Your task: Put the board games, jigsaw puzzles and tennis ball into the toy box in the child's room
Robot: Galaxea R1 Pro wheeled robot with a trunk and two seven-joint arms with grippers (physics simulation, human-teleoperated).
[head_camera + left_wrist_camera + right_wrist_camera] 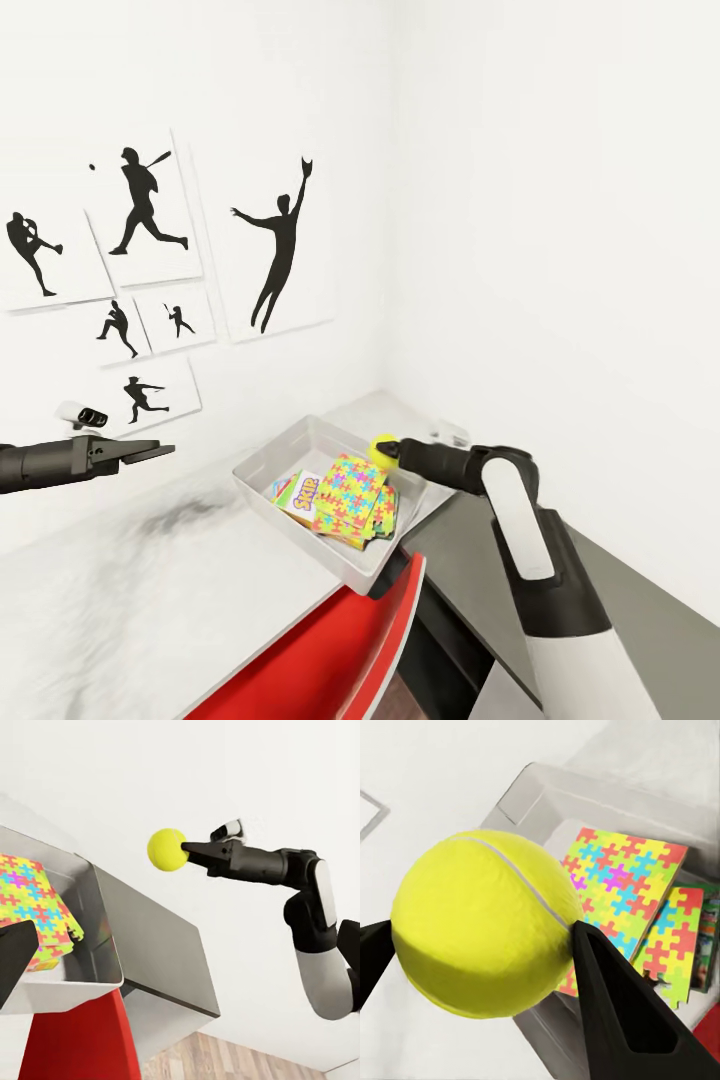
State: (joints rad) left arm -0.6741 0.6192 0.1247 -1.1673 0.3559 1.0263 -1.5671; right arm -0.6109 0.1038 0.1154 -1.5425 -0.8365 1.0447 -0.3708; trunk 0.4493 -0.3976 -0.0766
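Observation:
The yellow-green tennis ball (381, 446) (166, 849) (472, 907) is pinched in my right gripper (392, 452) (184, 851) (484, 925), held just above the far right rim of the light grey toy box (262, 462) (90, 934) (547, 784). Inside the box, the two multicolour jigsaw puzzles (357, 495) (30, 900) (622, 881) lie stacked on a board game (303, 498) (709, 937) with a printed cover. My left gripper (152, 451) hovers open and empty to the left of the box, above the table.
The box sits at the corner of a white table (150, 590), with a grey desk surface (650, 620) to its right. A red chair back (330, 660) (75, 1042) stands close in front. Black sports silhouette pictures (280, 240) hang on the white wall.

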